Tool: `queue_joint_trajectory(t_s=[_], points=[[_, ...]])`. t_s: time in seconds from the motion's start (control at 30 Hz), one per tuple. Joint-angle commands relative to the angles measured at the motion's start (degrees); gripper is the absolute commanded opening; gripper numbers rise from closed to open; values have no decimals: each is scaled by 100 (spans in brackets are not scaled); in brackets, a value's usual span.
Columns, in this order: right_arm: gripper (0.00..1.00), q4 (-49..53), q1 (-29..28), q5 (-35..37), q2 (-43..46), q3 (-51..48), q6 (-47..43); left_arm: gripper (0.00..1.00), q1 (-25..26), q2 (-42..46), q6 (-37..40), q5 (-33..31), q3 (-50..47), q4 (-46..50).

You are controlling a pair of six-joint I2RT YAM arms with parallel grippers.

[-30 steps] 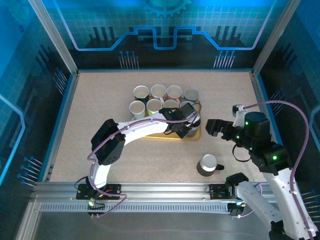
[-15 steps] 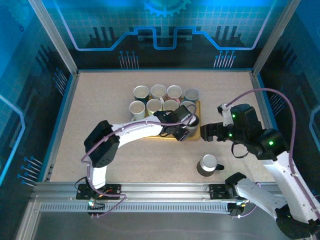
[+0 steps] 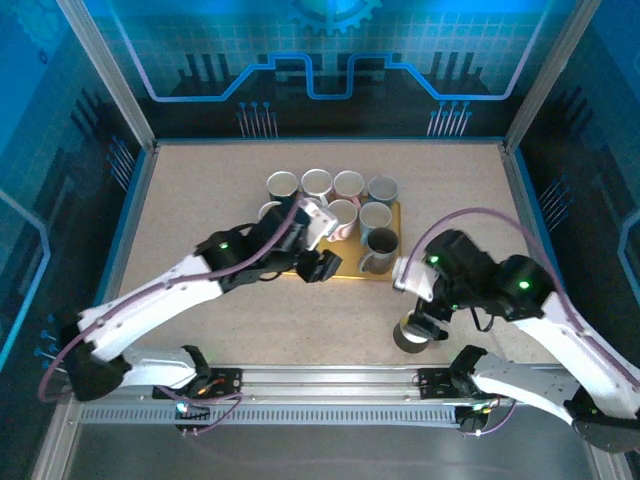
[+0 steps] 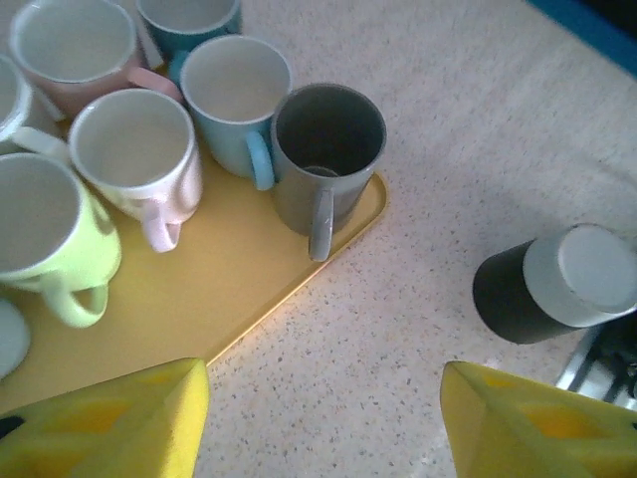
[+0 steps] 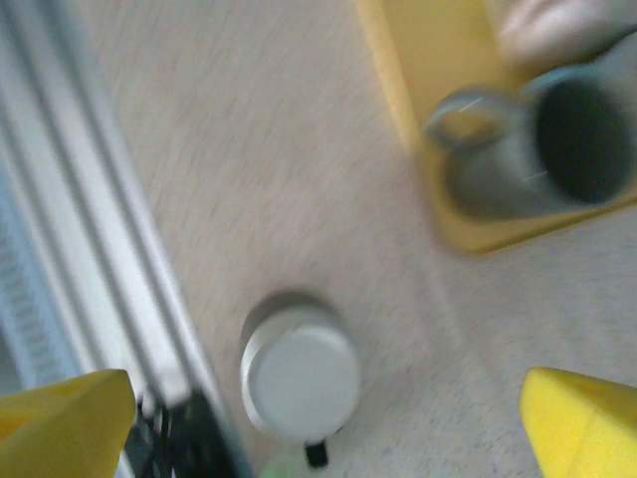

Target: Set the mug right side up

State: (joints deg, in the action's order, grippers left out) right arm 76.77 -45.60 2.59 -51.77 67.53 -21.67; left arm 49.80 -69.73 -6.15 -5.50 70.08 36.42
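Mug (image 5: 299, 373) sits base-up on the table below the wide fingers of your right gripper (image 5: 326, 390), which is still approaching; your left gripper (image 4: 325, 373) gapes empty.

I was driving in a robotics lab cell: aluminium frame posts (image 3: 108, 75), blue circuit-print wall panels (image 3: 320, 60), a speckled worktop (image 3: 200, 180), metal mounting rail (image 3: 320, 381).
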Motion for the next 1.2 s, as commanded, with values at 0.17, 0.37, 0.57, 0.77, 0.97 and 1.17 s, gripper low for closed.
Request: queue_joint_trajectory(t_s=[0.17,0.37,0.57,0.77,0.97,1.17], points=[[100,524,-165,-172,-522,-780,-1020,65,-377,1156,-194,497,-865,91],[100,-148,143,-22,-949,-1188,-1047,64,-392,1400,-211,627,-1165,-141],[100,-554,360,111,-1261,-1346,-1076,64,-392,1545,-244,695,-1309,-288],[100,-529,345,285,-1605,-1520,-1185,64,-392,1612,-318,713,-1322,-332],[100,-497,333,357,-1943,-1682,-1164,64,-390,1885,-361,488,-1365,-355],[100,-756,326,669,-2256,-2119,-1197,64,-392,2115,-382,283,-1409,-416]])
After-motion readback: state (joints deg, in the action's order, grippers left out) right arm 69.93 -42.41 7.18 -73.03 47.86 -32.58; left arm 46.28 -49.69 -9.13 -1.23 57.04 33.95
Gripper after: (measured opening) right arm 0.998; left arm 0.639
